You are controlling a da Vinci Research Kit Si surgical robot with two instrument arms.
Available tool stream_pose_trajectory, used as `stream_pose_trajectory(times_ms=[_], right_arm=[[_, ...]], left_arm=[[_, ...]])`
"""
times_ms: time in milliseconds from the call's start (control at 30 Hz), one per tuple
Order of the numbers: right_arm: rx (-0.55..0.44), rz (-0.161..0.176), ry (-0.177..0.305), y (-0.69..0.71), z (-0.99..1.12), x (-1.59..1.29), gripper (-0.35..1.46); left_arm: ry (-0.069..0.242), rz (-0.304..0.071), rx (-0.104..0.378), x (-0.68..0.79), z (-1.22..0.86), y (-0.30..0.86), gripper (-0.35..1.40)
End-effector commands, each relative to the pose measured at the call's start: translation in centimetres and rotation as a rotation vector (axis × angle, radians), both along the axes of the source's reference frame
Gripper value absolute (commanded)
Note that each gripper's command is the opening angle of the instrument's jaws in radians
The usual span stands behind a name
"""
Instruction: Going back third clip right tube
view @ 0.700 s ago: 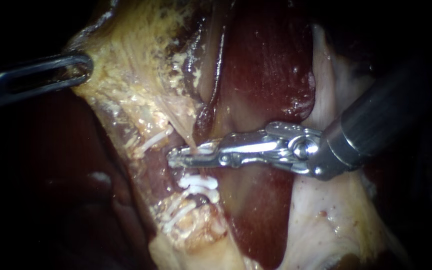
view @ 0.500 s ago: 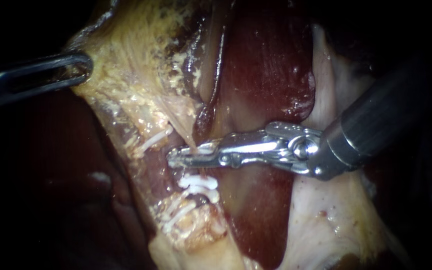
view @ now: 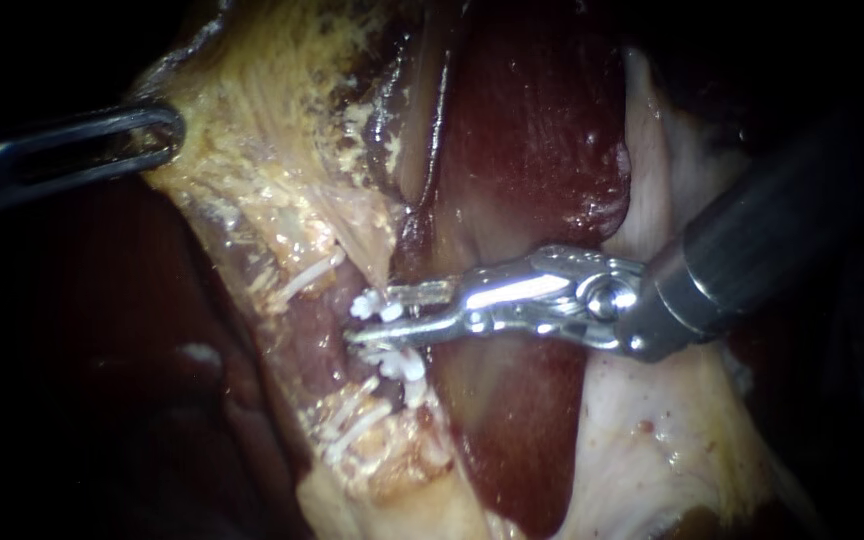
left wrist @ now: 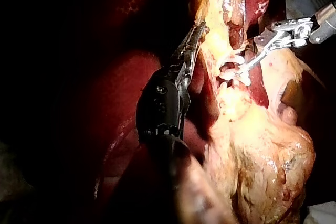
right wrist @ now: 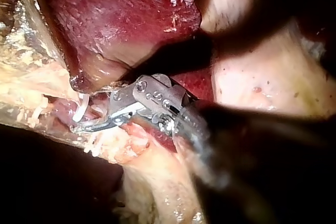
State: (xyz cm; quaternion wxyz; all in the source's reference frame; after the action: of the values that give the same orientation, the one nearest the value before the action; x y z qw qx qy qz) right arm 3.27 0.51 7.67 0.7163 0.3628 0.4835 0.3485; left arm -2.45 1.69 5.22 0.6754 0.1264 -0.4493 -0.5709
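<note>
Pincer of right instrument agape, white clip between tips.

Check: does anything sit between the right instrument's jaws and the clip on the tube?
Nothing visible does. The right instrument has its jaws open directly around the white clip; other clips lie beside them.

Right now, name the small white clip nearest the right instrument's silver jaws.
The white clip between the right instrument's open jaws; the other clips lie outside them.

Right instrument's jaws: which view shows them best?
Endoscope view: right instrument side-on, jaws open, a white clip at their tips. Right wrist view sees it from behind, one jaw tip in view; left wrist view shows it small, far off.
</note>
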Motion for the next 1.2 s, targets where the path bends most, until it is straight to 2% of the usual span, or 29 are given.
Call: stream_pose_trajectory(times_ms=[33,300,533,667,767,900,1033,1200], right_arm=[[-0.013,-0.008,0.006,-0.01,-0.01,-0.01,0.60],[-0.054,-0.055,0.033,-0.09,-0.11,-0.02,0.60],[-0.072,-0.044,0.025,-0.07,-0.08,-0.12,0.60],[-0.135,-0.057,0.032,-0.03,-0.07,-0.27,0.60],[-0.243,-0.097,0.057,-0.01,-0.12,-0.41,0.60],[-0.385,-0.147,0.091,0.08,-0.24,-0.66,0.60],[-0.479,-0.184,0.119,0.25,-0.44,-0.93,0.60],[-0.542,-0.205,0.144,0.41,-0.67,-1.19,0.60]], left_arm=[[0.000,0.000,0.000,0.00,0.00,0.00,-0.35],[0.000,0.000,0.000,0.00,0.00,0.00,-0.35],[0.000,0.000,0.000,0.00,0.00,0.00,-0.35],[0.000,0.000,0.000,0.01,0.00,0.00,-0.35],[0.000,0.001,0.000,0.01,0.00,-0.01,-0.35],[0.001,-0.001,-0.002,-0.01,0.02,-0.03,-0.35],[0.001,-0.001,-0.003,-0.01,0.03,-0.03,-0.35],[0.001,-0.001,-0.003,-0.01,0.03,-0.03,-0.35]])
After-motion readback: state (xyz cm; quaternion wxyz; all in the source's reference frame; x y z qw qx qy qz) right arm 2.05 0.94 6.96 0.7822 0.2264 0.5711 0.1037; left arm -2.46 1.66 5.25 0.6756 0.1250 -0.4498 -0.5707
